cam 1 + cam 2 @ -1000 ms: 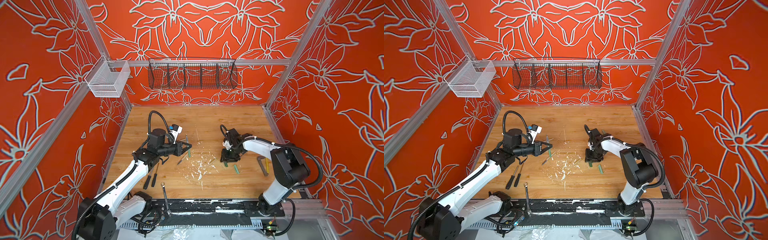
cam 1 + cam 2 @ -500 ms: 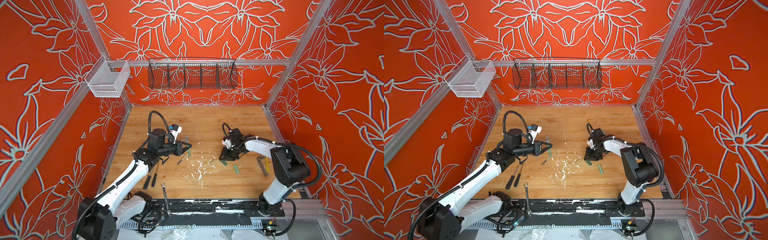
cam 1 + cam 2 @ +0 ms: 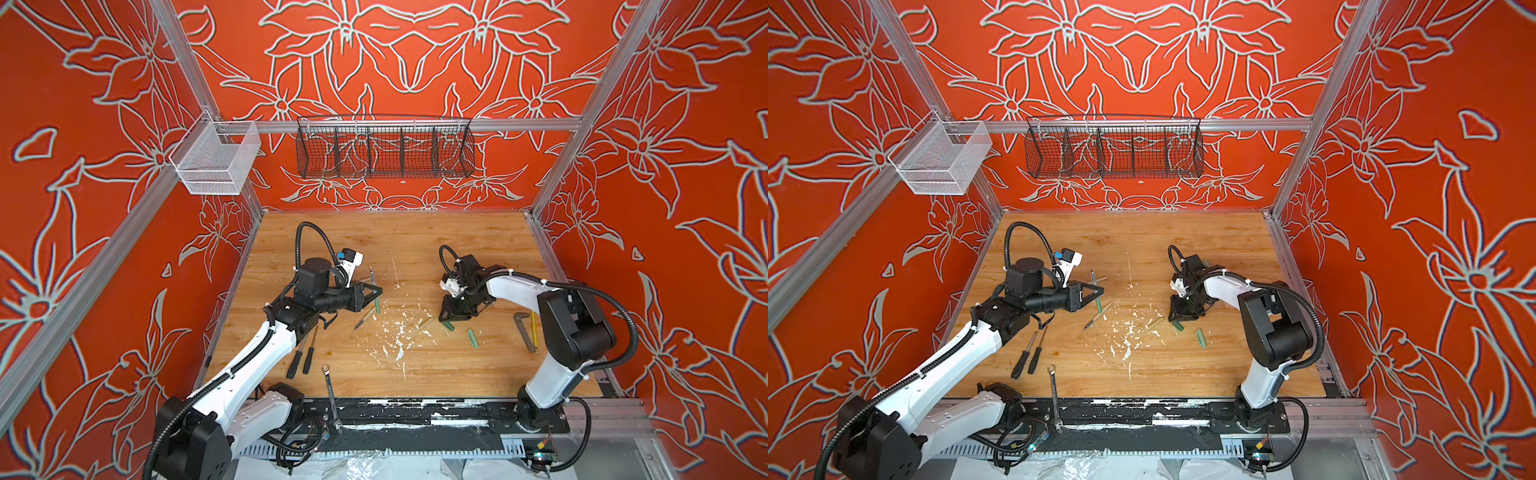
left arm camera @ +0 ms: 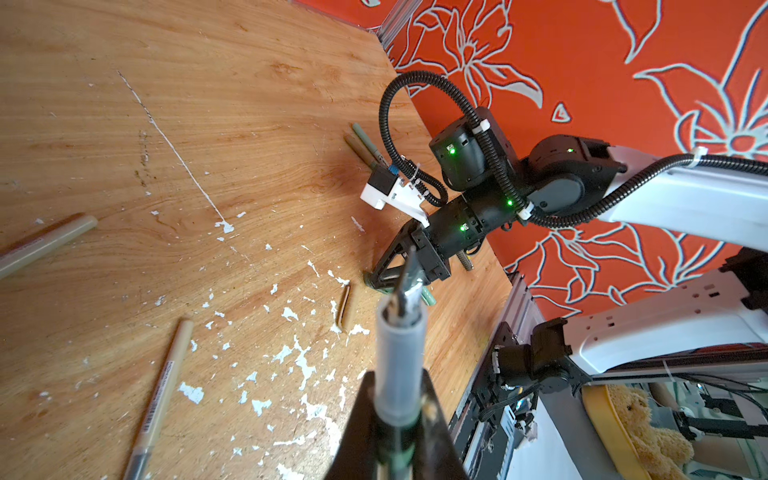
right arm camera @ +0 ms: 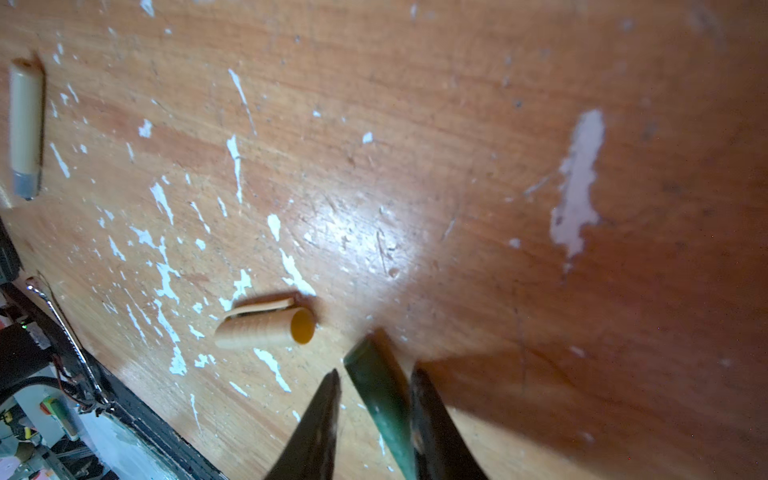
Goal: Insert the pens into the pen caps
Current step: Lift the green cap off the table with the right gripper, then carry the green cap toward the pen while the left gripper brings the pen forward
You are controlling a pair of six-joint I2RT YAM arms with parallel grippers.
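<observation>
My left tool (image 4: 397,378) clamps a pen (image 4: 400,332); my right tool (image 5: 376,371) sits narrow round a green cap (image 5: 382,399), grip unclear. Nothing capped yet, spare cap (image 3: 473,337) at its four o'clock.

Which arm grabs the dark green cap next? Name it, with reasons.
Right: the right pincer straddles the dark green cap on the table, one jaw touching it. The left pincer is shut on a pen, farther off.

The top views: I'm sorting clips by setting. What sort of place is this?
Probably a robot test cell: aluminium frame carrying printed orange walls, left arm and right arm on a black rail, scuffed wooden tabletop.
</observation>
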